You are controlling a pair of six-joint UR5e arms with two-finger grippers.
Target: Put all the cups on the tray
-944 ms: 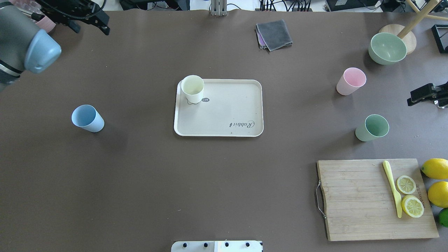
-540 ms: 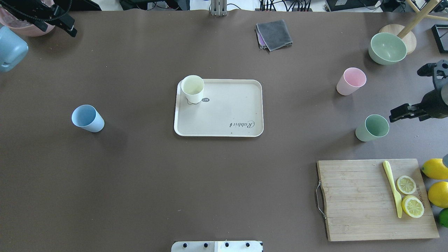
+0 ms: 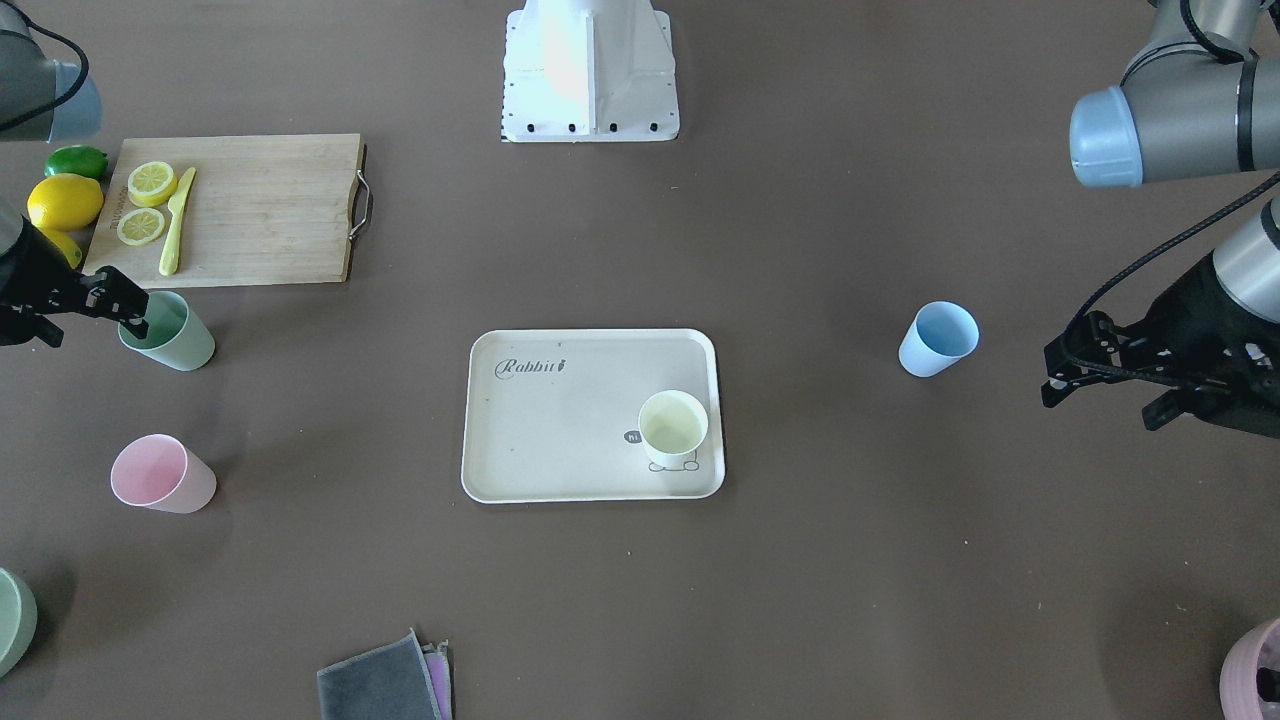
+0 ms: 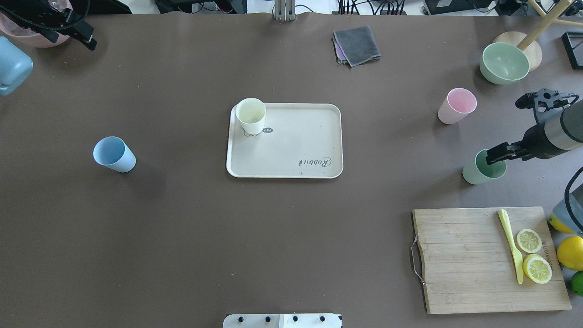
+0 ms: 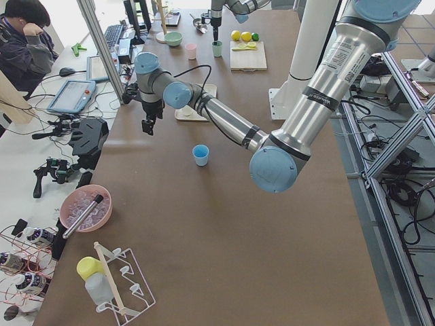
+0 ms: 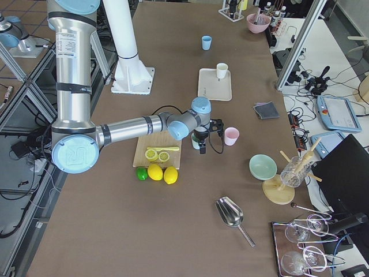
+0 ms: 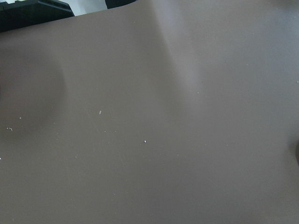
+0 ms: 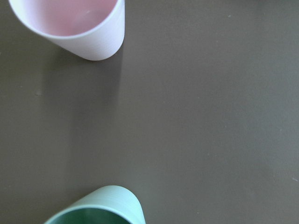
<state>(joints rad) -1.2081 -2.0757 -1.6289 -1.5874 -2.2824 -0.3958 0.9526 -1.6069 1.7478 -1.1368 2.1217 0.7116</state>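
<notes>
**Right gripper poised on the green cup's outer rim**

The green cup (image 4: 476,175) stands upright on the table at the robot's right, mouth up, so its long axis is vertical and any grip must come from above. The right gripper (image 4: 505,152) hangs at the side of the cup that faces away from the tray. Its jaws look apart and hold nothing. One finger shows over the cup's mouth and the other seems to lie outside the wall, which I read as a pinch on the rim being lined up. How far above the rim it is cannot be judged. The pink cup (image 4: 457,105) stands near, further from the robot. The tray (image 4: 296,150) lies well apart toward the robot's left, at the table's centre, so the carry would run that way. The yellow cup (image 4: 250,116) already stands in a tray corner. The blue cup (image 4: 114,154) waits on the left side, nearer the left gripper (image 3: 1105,400), which is spread and empty.

Half a second ago the right gripper was just beside the green cup, clear of its rim; now it overlaps the mouth. Cups and tray have not shifted, and the left arm has moved outward.
</notes>
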